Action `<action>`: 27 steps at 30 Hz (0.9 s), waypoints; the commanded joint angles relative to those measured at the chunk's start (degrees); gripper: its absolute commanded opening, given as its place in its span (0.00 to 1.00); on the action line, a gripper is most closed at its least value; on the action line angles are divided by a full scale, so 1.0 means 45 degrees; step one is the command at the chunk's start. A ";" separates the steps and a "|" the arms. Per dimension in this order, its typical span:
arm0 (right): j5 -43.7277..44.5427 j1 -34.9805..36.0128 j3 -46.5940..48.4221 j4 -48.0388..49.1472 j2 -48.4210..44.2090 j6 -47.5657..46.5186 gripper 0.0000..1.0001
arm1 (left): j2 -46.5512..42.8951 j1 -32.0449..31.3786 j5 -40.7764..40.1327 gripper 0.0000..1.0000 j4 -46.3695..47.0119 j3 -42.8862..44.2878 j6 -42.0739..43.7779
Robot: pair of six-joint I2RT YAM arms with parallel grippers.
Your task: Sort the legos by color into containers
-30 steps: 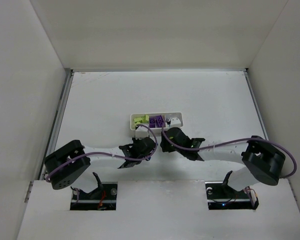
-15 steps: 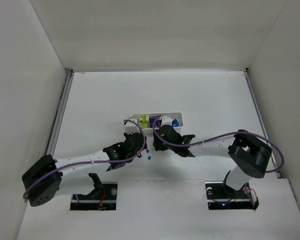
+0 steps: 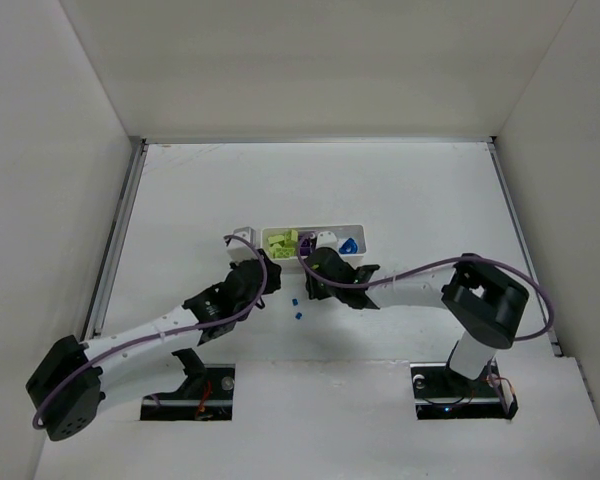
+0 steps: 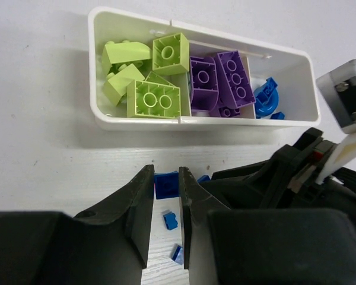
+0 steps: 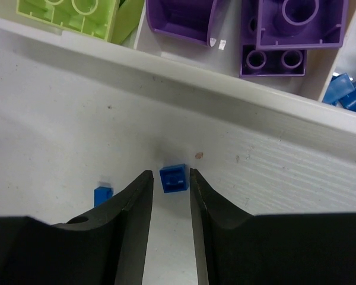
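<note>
Looking down from above, you can see the white three-part plastic tray (image 3: 363,236) at 12 o'clock from both arms. You cannot see what the fingers are doing there; the wrist cameras show that.

Your left gripper (image 4: 165,173) is almost closed and pinches a tiny blue plastic brick (image 4: 166,185). Your right gripper (image 5: 169,173) is a little open. A small blue brick (image 5: 174,179) lies between its fingers on the white table (image 5: 47,148), with a thin gap on the brick's 9 o'clock side.

In the tray, yellow-green bricks (image 4: 148,98) fill the 9 o'clock part, purple bricks (image 4: 234,74) the middle and blue pieces (image 4: 266,98) the 3 o'clock part. More loose blue bricks (image 4: 170,221) lie at 6 o'clock from the tray.
</note>
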 commanded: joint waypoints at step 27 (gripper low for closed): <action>0.1298 -0.1315 -0.3486 0.0052 -0.6598 0.0457 0.21 | 0.4052 -0.0423 0.1600 0.16 0.3376 0.3773 0.0817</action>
